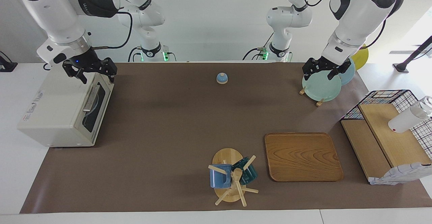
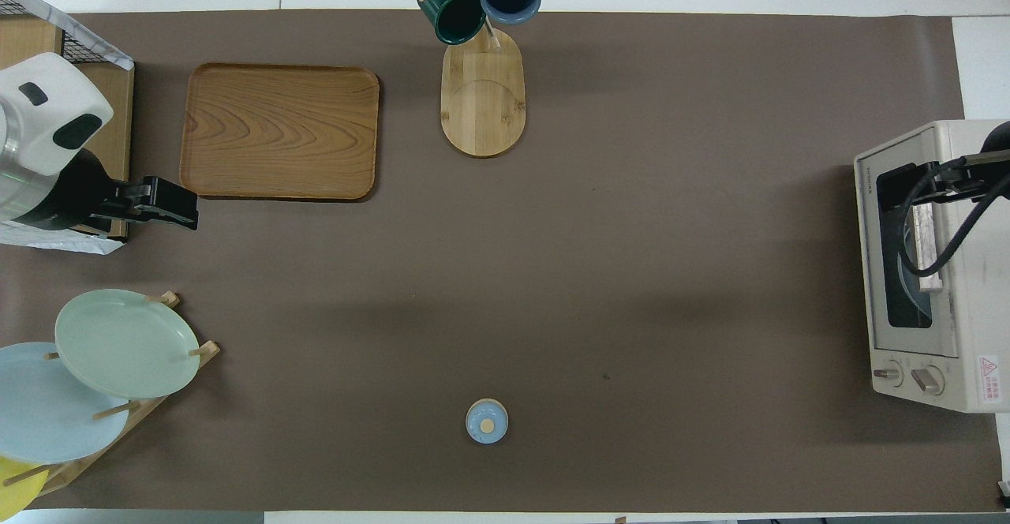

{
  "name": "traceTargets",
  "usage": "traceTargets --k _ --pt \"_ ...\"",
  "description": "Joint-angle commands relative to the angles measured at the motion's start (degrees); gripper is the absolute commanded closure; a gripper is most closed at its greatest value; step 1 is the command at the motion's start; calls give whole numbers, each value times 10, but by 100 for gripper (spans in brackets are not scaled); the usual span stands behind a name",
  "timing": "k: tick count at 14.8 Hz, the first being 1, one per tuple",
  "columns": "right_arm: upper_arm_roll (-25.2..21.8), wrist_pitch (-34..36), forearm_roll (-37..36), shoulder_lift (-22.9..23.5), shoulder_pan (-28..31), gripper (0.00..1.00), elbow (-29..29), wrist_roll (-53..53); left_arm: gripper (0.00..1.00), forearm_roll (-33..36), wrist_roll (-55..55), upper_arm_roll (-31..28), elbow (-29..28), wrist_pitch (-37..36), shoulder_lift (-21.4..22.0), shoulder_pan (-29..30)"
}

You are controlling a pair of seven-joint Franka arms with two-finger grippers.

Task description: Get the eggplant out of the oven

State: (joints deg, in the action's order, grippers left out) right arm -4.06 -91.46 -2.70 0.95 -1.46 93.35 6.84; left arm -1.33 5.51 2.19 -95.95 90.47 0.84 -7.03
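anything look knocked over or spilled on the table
Nothing stands out. The oven sits closed and level, the plates stand in their rack, both mugs hang on the tree, and the tray lies flat.

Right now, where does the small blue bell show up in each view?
Facing view: the blue bell sits top centre, close to the robots' edge of the mat.
Overhead view: the same bell sits bottom centre.
Shared landmark: the wooden tray.
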Motion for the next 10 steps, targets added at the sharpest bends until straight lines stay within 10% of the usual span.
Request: traceTargets --k 1,8,10 --pt "2 1 16 -6 1 0 4 -5 0 -3 -5 5 6 -8 0 9" --pt "2 -2 19 -14 8 0 10 14 0 -3 -5 5 6 -7 0 9" --pt "0 -7 21 -20 6 97 25 39 0 -3 -5 5 6 -8 0 9"
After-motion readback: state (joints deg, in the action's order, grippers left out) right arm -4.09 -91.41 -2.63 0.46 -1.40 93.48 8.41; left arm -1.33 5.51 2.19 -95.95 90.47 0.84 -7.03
